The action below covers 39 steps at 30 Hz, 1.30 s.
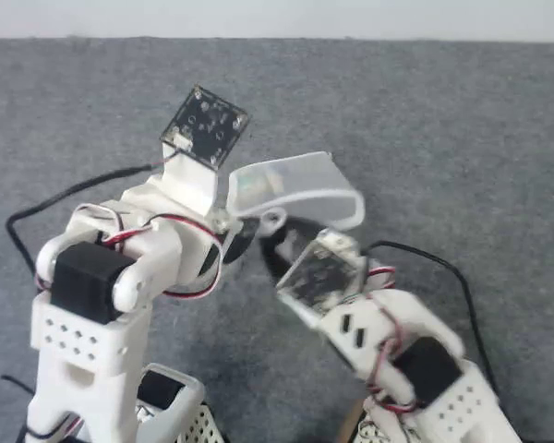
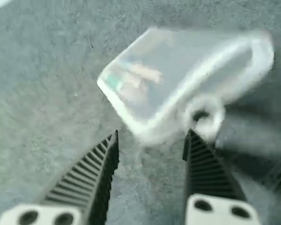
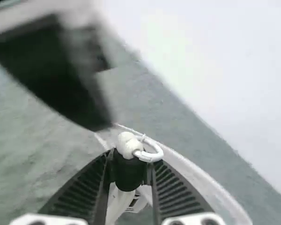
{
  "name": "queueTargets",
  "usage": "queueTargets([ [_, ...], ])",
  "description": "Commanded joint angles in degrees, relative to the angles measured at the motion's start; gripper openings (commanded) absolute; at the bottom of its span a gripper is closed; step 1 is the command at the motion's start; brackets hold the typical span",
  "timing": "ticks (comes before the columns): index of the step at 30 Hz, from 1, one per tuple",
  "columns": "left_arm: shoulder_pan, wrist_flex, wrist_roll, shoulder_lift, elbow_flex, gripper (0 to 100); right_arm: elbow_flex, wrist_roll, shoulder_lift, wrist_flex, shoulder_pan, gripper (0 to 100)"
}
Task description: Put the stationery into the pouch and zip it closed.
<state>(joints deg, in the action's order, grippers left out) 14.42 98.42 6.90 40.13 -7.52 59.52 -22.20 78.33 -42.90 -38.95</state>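
The pouch, clear and soft-sided, hangs by its zip pull between the two arms, well up off the grey table. Through its wall something pale with a green end shows, most likely the stationery, so the loading looks done and the zipping is the step in hand; how far the zip has run cannot be told. The zip pull, a white knob with a small ring, is at the near edge of the pouch, towards its left end, and the right gripper is clamped on it, jaws pressed in from either side. The left gripper hangs just on the near side of the pouch's left end with its jaws wide apart, touching nothing. That is where the risk lies: with nothing pinning the pouch, a pull on the zip would likely drag the whole pouch instead of running the slider along its track. The grip on so small and smooth a knob could also slip under a sideways tug. If the mouth is partly open, a tilt could let the contents slide out.
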Motion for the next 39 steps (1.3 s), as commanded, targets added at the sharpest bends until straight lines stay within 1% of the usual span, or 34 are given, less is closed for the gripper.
queueTargets([
  [1, 0.0, 2.1, 3.9, 1.8, 4.4, 21, -1.4, -0.5, 7.1, -1.5, 3.6, 0.6],
  [7, 0.4, 2.1, 11.3, 6.3, 3.6, 22, -1.2, -0.5, 12.2, -4.9, 6.5, 0.6],
  [12, 0.8, 0.9, 14.6, 12.0, -0.9, 27, -1.1, -0.5, 13.0, -4.6, 7.1, 0.6],
  [15, 2.1, -3.9, 15.0, 15.2, -7.4, 28, -1.1, -0.2, 13.0, -4.5, 7.1, 0.6],
  [22, 6.7, -18.5, 14.9, 22.9, -25.0, 28, -1.1, -0.2, 13.1, -4.8, 7.1, 0.6],
  [29, 7.0, -32.8, 14.8, 25.9, -37.4, 28, -1.0, -0.2, 13.1, -5.0, 7.1, 0.6],
  [32, 7.5, -36.8, 14.7, 26.1, -40.2, 28, -1.0, -0.2, 13.1, -5.0, 7.1, 0.6],
  [39, 12.9, -42.1, 14.7, 26.1, -43.6, 26, -1.0, -0.1, 13.1, -5.9, 6.9, 0.6],
])
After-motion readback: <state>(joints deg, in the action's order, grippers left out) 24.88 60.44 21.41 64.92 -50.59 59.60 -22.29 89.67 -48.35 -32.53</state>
